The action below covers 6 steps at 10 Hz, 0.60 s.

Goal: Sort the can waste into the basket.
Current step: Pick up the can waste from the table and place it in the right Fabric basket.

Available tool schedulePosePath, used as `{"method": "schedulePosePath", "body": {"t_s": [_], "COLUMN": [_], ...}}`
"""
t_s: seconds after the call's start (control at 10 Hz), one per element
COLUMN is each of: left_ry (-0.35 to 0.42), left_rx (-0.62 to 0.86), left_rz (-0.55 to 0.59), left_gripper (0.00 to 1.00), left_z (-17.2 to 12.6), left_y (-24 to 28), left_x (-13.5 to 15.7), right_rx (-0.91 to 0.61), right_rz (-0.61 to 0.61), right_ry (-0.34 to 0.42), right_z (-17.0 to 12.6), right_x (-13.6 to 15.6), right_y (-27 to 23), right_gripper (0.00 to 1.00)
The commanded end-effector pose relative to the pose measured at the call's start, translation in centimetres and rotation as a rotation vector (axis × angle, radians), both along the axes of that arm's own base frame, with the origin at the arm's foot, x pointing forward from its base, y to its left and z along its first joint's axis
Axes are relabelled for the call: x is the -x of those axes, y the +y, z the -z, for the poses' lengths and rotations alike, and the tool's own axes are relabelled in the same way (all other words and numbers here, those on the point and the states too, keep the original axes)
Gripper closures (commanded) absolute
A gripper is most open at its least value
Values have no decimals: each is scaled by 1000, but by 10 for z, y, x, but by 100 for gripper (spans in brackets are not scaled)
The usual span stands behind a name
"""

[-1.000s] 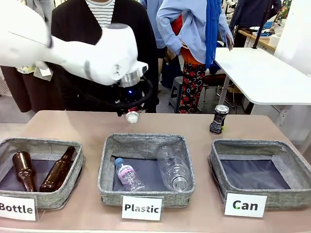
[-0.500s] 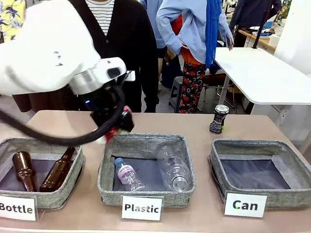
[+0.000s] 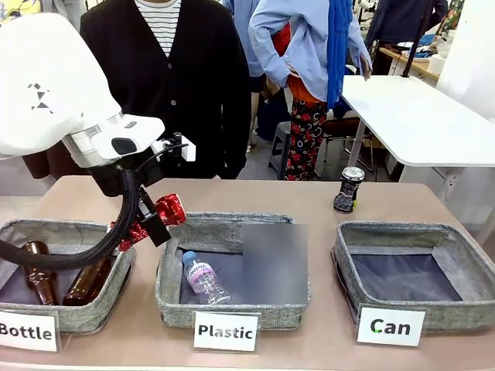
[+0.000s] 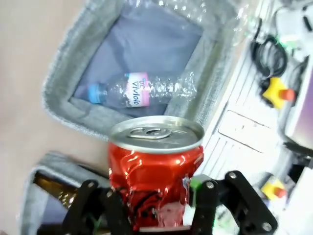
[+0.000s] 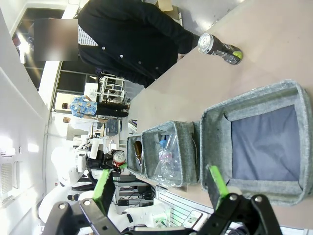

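Gripping crushed shiny red metal can [image 3: 172, 209] tight in left tool [image 3: 151, 224] | swung left since last look, now by gap between grey woven Bottle basket [image 3: 97, 313] and Plastic basket [image 3: 232, 224] | wrong way, well apart from empty grey woven Can basket [image 3: 402, 229] | right tool [image 5: 159, 175] open, holding nothing

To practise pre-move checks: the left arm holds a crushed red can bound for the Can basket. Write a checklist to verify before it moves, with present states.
1. Left end effector clamps red can: ok.
2. Can basket has room: ok, lining bare.
3. Left end effector above Can basket: not ok, hangs by Plastic basket's left rim.
4. Dark can upright, behind Can basket: ok.
5. Right end effector open, empty: ok.
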<state>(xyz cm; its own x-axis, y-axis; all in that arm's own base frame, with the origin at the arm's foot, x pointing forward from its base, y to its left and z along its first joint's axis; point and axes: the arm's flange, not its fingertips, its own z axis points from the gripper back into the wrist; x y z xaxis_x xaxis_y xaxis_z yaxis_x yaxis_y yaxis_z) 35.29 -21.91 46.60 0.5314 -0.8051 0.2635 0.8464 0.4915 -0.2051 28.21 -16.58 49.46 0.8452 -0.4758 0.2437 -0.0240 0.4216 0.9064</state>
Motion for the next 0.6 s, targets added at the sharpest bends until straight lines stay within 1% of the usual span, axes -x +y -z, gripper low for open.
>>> {"method": "schedulePosePath", "body": {"t_s": [0.0,0.1,0.2,0.3,0.4,0.5], "left_ry": [23,0,-65,-198,-326,-419], "left_rx": [-4,0,-26,-31,-19,-5], "left_rz": [-108,0,-19,46,144,270], "left_gripper": [100,100,100,100,100,100], "left_z": [-4,0,3,-17,-42,-64], "left_y": [-7,0,-45,-96,-143,-188], "left_x": [2,0,4,11,23,36], "right_rx": [-11,0,181,354,465,501], "right_rz": [-2,0,-95,-140,-124,-102], "right_ry": [-39,0,2,15,31,52], "right_z": [-1,0,-26,-45,-60,-71], "right_x": [-3,0,29,48,63,83], "right_y": [0,0,8,5,-12,-39], "right_gripper": [0,0,0,0,0,0]}}
